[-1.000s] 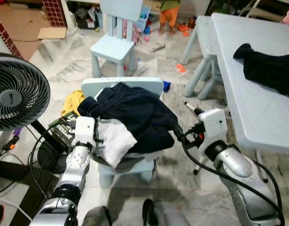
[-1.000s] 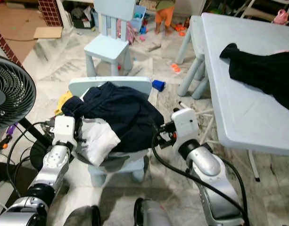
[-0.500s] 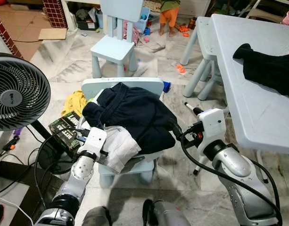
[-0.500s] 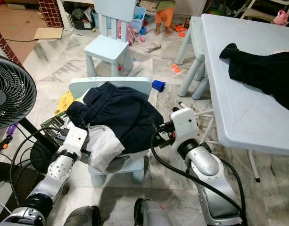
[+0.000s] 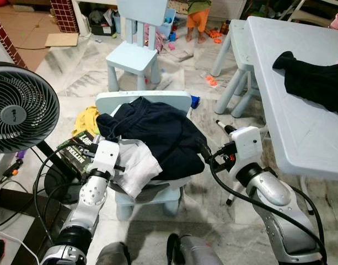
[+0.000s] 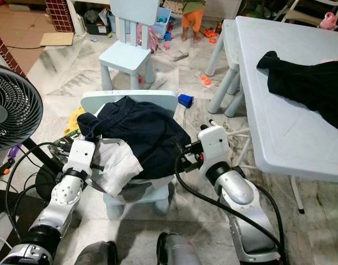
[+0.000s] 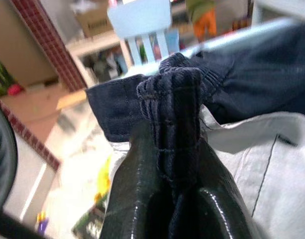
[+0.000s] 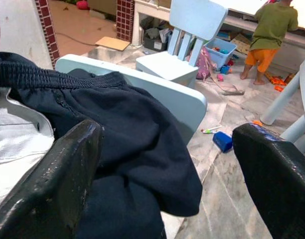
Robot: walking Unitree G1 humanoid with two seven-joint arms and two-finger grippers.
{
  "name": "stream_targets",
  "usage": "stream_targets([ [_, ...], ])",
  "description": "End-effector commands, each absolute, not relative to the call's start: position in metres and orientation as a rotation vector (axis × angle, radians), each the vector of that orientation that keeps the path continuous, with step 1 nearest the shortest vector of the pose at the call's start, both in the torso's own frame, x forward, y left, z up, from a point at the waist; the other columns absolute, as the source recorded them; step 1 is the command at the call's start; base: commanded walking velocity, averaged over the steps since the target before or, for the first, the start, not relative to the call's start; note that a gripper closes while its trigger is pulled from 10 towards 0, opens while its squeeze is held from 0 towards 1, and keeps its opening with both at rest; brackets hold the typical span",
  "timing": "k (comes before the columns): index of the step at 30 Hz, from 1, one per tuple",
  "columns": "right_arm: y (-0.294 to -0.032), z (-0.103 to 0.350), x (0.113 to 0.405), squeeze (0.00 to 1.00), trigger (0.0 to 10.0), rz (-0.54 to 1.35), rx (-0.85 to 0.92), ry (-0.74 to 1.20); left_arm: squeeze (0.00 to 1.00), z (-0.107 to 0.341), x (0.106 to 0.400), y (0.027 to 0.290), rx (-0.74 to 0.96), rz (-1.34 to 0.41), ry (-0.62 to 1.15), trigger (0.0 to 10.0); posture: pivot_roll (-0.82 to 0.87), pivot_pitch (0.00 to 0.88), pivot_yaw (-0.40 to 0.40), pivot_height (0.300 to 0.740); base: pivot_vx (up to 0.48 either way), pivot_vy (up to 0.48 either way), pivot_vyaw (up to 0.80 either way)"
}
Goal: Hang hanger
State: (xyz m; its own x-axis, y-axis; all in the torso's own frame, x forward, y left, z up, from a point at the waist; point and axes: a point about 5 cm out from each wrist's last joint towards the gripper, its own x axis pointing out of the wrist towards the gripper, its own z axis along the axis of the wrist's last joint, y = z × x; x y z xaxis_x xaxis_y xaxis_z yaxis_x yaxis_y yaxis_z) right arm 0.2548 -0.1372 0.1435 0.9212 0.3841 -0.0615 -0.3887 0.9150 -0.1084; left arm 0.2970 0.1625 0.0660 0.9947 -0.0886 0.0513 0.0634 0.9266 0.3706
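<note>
While sorting for the hanger (none visible), left gripper [image 7: 174, 199] clenched on dark navy ribbed waistband [image 7: 173, 107], right gripper [image 8: 167, 164] spread wide beside small pale-blue plastic chair [image 5: 144, 100].

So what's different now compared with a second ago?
The left gripper, which dipped lower half a second ago, has come back up at the pile's left edge and is shut on a fold of the dark garment. The right gripper stays open at the pile's right side. The chair, white garment and fan are unchanged.
</note>
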Motion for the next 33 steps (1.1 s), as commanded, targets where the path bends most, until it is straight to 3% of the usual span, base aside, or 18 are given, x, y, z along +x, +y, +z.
stream_targets([
  [1,-0.136,0.142,0.258,0.0,10.0,0.374,-0.115,0.028,0.0,0.085,0.299,0.149,0.395,-0.135,-0.171,0.0,-0.08,0.089,-0.051,0.74,0.0,0.0,0.0],
  [10,-0.134,0.136,0.272,0.0,10.0,0.25,-0.052,-0.021,0.0,0.111,0.301,0.112,0.408,-0.346,-0.296,0.3,-0.03,0.02,0.016,0.74,0.0,0.0,0.0],
  [12,-0.137,0.135,0.275,0.0,10.0,0.204,-0.039,-0.033,0.0,0.109,0.297,0.107,0.406,-0.385,-0.286,0.7,-0.02,0.0,0.041,0.74,0.0,0.0,0.0],
  [17,-0.142,0.13,0.277,0.0,10.0,0.135,-0.01,-0.036,0.0,0.113,0.288,0.107,0.442,-0.43,-0.313,0.3,-0.02,0.0,0.074,0.74,0.0,0.0,0.0],
  [18,-0.143,0.129,0.277,0.0,10.0,0.126,-0.003,-0.036,0.0,0.114,0.286,0.107,0.437,-0.435,-0.308,3.5,-0.02,0.0,0.083,0.74,0.0,0.0,0.0],
  [19,-0.145,0.128,0.277,0.0,10.0,0.122,0.004,-0.037,0.0,0.114,0.285,0.108,0.428,-0.438,-0.298,3.5,-0.02,0.0,0.085,0.74,0.0,0.0,0.0],
  [20,-0.147,0.127,0.276,0.0,10.0,0.112,0.009,-0.039,0.0,0.114,0.283,0.109,0.421,-0.438,-0.285,5.7,-0.02,0.0,0.09,0.74,0.0,0.0,0.0],
  [21,-0.15,0.125,0.275,0.0,10.0,0.094,0.019,-0.039,0.0,0.115,0.282,0.111,0.408,-0.444,-0.252,10.0,-0.02,0.0,0.098,0.74,0.0,0.0,0.0],
  [33,-0.175,0.113,0.272,0.0,10.0,-0.052,0.1,-0.006,0.0,0.12,0.276,0.111,0.3,-0.42,-0.209,10.0,-0.01,0.0,0.087,0.74,0.0,0.0,0.0],
])
